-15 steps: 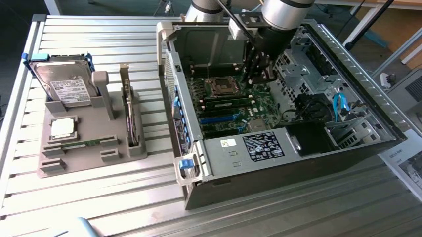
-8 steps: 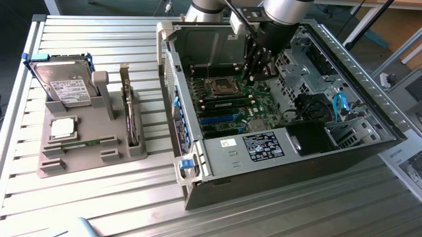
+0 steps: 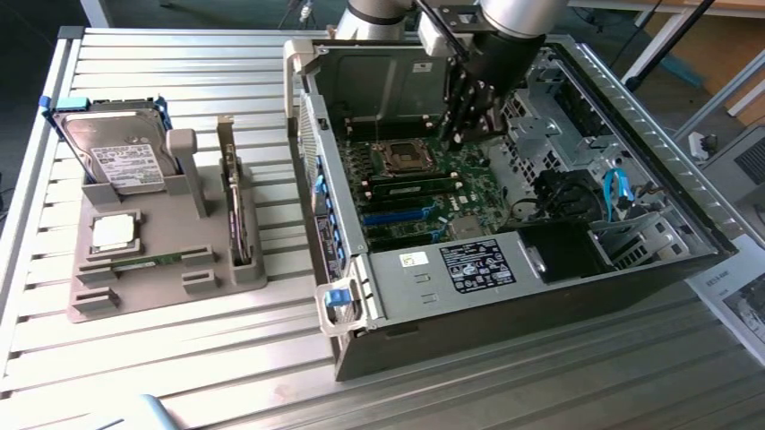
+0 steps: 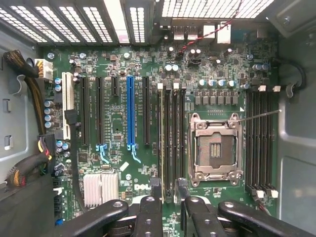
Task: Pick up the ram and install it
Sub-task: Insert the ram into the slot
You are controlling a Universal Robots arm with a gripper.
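Observation:
A ram stick (image 3: pixel 150 262), green and narrow, lies flat in the grey holder (image 3: pixel 96 305) at the exterior view's left. A second green ram stick (image 3: pixel 413 187) stands seated in a memory slot of the motherboard (image 3: pixel 467 193), beside the processor socket (image 3: pixel 403 159). The wrist view shows that stick edge-on as a thin pale line (image 4: pixel 162 143). My gripper (image 3: pixel 464 134) hangs inside the open computer case (image 3: pixel 502 309) over the motherboard. Its two dark fingers (image 4: pixel 156 190) stand apart over the slots, and my gripper (image 4: pixel 168 190) is open with nothing held.
The holder also carries a hard drive (image 3: pixel 120 157), a square silver processor chip (image 3: pixel 113 231) and an upright expansion card (image 3: pixel 239 215). Case walls, a drive cage (image 3: pixel 544 116) and cables (image 3: pixel 615 193) crowd the motherboard. Slatted metal table (image 3: pixel 179 376) lies around.

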